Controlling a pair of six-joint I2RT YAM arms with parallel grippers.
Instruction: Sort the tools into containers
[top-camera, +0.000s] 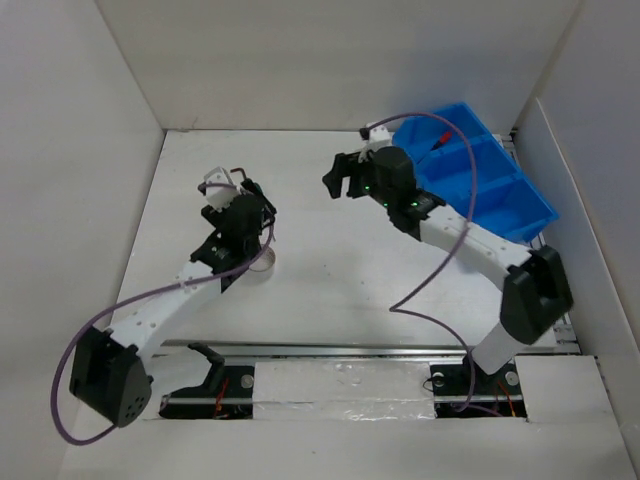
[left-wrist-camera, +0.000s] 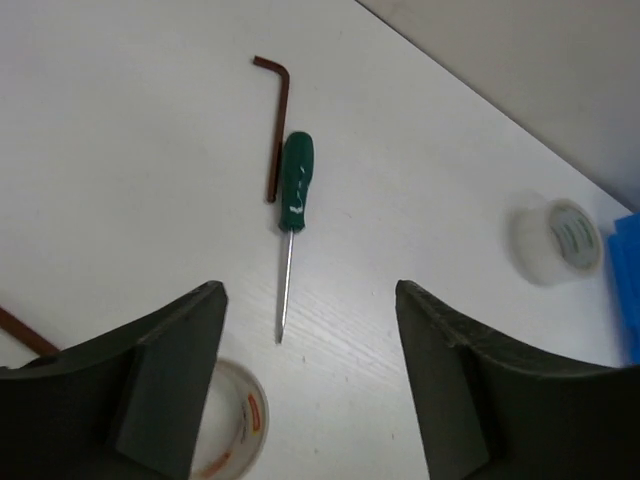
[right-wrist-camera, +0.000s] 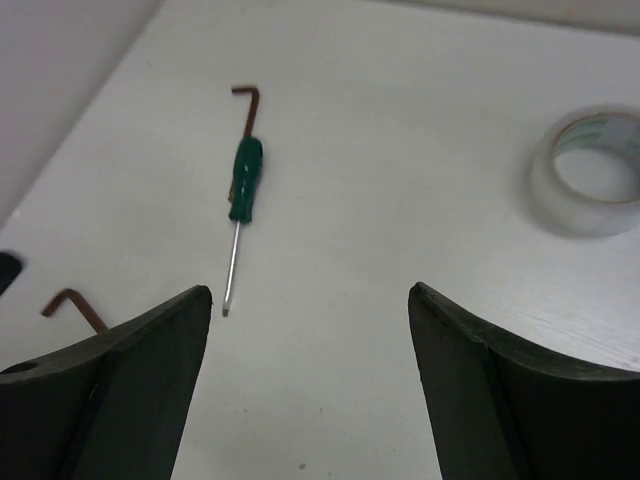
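A green-handled screwdriver (left-wrist-camera: 296, 180) lies on the white table beside a thin brown hex key (left-wrist-camera: 278, 120); both show in the right wrist view, the screwdriver (right-wrist-camera: 245, 180) and the key (right-wrist-camera: 248, 105). A second hex key (right-wrist-camera: 75, 305) lies nearer. A clear tape roll (left-wrist-camera: 557, 240) lies close to the blue bin (top-camera: 470, 178). Another tape roll (left-wrist-camera: 235, 430) lies by the left arm (top-camera: 266, 262). A red-handled screwdriver (top-camera: 438, 142) lies in the bin's far compartment. My left gripper (left-wrist-camera: 310, 290) and right gripper (right-wrist-camera: 310, 292) are both open and empty above the table.
White walls enclose the table on the left, back and right. The bin stands at the back right, behind my right arm (top-camera: 450, 230). Purple cables loop off both arms. A metal rail (top-camera: 380, 350) runs along the near edge.
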